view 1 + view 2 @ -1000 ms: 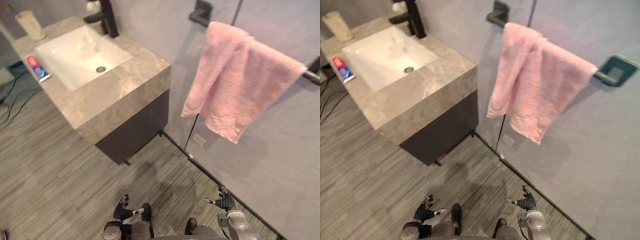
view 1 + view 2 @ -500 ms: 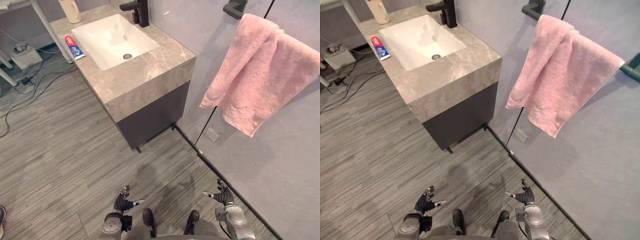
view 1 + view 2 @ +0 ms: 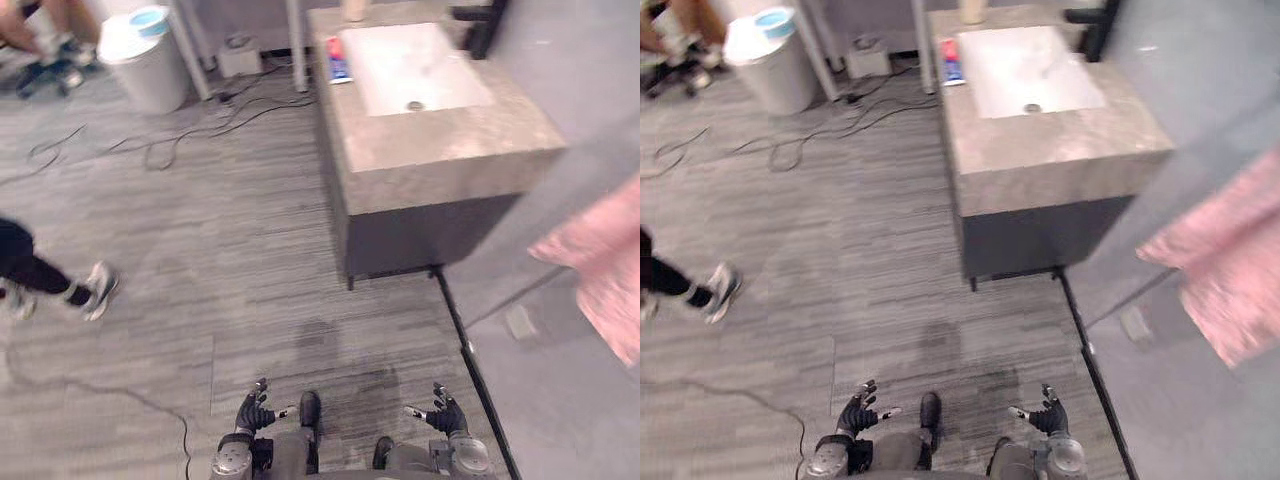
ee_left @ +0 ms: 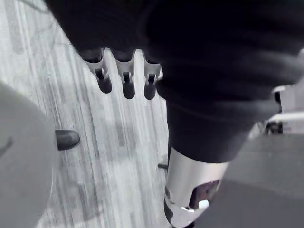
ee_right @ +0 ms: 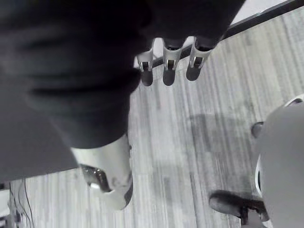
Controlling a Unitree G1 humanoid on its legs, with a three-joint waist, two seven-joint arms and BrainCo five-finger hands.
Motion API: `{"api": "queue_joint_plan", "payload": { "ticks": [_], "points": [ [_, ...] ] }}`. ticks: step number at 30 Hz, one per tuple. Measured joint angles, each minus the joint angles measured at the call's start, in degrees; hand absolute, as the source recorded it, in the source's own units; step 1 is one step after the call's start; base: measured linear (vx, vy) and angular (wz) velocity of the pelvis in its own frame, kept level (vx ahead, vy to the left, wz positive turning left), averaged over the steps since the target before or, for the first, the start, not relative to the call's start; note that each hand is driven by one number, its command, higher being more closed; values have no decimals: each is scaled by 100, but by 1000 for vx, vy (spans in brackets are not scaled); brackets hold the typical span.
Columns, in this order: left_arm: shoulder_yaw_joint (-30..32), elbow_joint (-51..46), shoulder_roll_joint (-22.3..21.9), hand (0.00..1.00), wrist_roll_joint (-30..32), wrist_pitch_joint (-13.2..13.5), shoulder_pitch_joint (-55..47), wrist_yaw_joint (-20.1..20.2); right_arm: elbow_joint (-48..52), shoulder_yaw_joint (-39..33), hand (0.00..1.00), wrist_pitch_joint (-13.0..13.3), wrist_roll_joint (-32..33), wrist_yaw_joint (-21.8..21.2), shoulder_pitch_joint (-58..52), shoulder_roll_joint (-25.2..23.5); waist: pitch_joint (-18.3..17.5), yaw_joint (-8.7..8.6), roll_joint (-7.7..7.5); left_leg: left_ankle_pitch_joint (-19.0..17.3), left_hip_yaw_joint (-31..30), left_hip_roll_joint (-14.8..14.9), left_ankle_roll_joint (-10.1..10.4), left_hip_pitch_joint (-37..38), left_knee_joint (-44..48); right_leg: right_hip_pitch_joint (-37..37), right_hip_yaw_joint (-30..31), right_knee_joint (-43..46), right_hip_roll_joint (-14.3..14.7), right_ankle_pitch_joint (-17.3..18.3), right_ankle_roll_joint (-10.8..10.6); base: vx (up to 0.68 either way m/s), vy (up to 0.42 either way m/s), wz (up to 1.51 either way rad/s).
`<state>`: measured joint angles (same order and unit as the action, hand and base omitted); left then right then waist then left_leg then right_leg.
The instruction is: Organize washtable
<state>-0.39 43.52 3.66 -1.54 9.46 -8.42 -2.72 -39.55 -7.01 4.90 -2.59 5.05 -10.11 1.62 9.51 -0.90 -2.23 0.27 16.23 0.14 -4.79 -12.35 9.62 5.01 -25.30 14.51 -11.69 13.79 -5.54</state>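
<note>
The washtable (image 3: 440, 150) carries a toothpaste tube (image 3: 337, 60) just left of its white basin (image 3: 420, 60), a cup (image 3: 352, 8) at the far left corner; a pink towel (image 3: 600, 270) hangs right of the washtable; a white bin (image 3: 145, 65) stands well left of it; left hand (image 3: 255, 412) and right hand (image 3: 443, 415) hang above the floor (image 3: 250, 230), well short of the washtable, fingers loosely spread, empty.

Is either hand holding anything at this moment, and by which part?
Nothing is held: the left hand and the right hand are both open, low above the floor.
</note>
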Motion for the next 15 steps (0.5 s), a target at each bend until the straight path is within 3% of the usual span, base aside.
{"api": "queue_joint_plan", "payload": {
  "ticks": [2, 5, 6, 8, 9, 11, 13, 14, 15],
  "points": [
    [6, -9, 10, 0, -22, 14, 93, -11, -184, -211, 0, 18, 42, 10, 220, 77, 3, 19, 40, 159, -31, -119, -114, -60, 99, 67, -143, 102, -55, -12, 14, 224, 93, 133],
    [85, 42, 167, 0, -21, 36, 131, -69, -237, -223, 0, 96, 94, 20, 584, 116, 83, 165, 83, 158, -464, -227, -112, -183, 185, 309, 39, -901, 208, -42, 0, 108, 31, 87],
    [137, 39, 228, 0, -24, 38, 132, -126, -237, -183, 0, 138, 93, 19, 700, 119, 117, 234, 83, 133, -520, -233, -76, -379, 516, 327, 85, -1133, 245, -377, 22, -13, -21, 48],
    [283, 59, 231, 0, -55, 42, 56, -146, -249, -97, 0, 135, 91, 18, 808, 126, 173, 349, 118, -105, -502, -99, 149, -611, 964, 369, 178, -1171, 319, -450, -69, -66, -11, 10],
    [343, 132, 148, 0, -77, 40, -91, -157, -264, -95, 0, 133, 90, 15, 809, 112, 161, 393, 203, -408, -484, 24, 286, -606, 1034, 384, 255, -1174, 394, -408, -113, -84, 13, -22],
    [452, 151, 107, 0, -153, 40, -155, -140, -346, -96, 0, 116, 82, 14, 798, 107, 127, 310, 212, -577, -434, -17, 144, -616, 1049, 342, 245, -1050, 328, -170, -199, -38, 82, -6],
    [458, 152, 146, 0, -178, 39, -151, -122, -466, -106, 0, 76, 80, 1, 717, 105, 117, 307, 112, -896, -260, -109, 16, -625, 1346, 12, 348, -228, -26, 247, -304, 72, 156, -19],
    [463, 195, 173, 0, -173, 36, -92, -125, -464, -104, 0, 44, 86, -6, 625, 116, 137, 310, 54, -1157, -161, -224, -61, -463, 1413, -324, 584, 896, -301, 418, -117, 156, 178, -28],
    [453, 224, 193, 0, -171, 25, -84, -125, -463, -77, 0, 18, 86, -16, 618, 110, 134, 305, 34, -1201, -124, -235, -81, -380, 1391, -608, 758, 1552, -417, 337, 64, 183, 186, -33]
  ]
}}
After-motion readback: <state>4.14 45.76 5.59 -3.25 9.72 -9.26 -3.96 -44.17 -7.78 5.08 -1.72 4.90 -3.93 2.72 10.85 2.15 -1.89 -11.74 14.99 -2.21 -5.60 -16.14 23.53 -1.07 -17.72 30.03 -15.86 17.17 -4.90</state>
